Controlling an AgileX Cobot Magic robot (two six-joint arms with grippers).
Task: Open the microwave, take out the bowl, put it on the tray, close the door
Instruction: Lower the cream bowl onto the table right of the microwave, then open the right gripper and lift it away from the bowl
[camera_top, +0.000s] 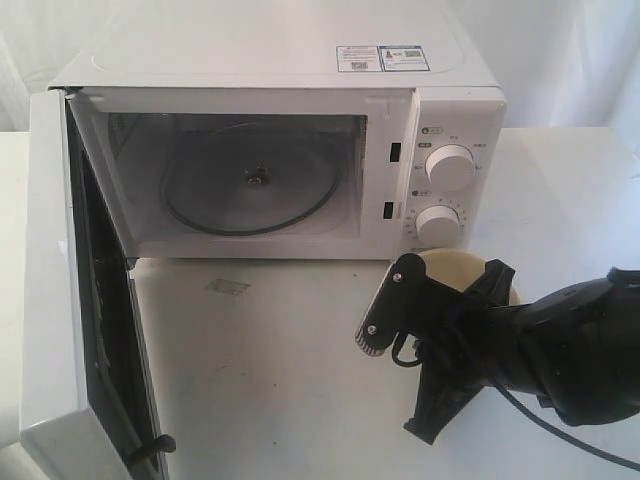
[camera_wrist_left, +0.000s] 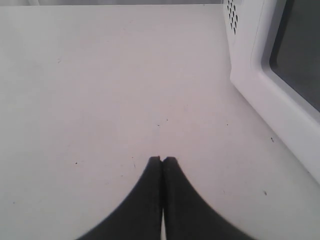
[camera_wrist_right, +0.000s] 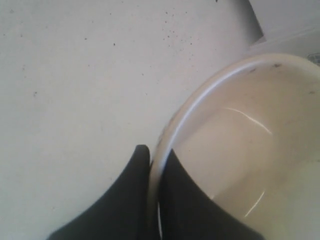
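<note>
In the lower right of the exterior view, bowl out of microwave, rim clamped in right gripper; likely light, stiff, slick, chippable; left gripper pressed together, empty.

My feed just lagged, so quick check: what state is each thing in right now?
door: swung wide open.
microwave: cavity empty except for the turntable.
bowl: outside the microwave, empty, rim gripped.
right pincer: shut on the bowl's rim.
left pincer: shut, holding nothing, over the table.
</note>
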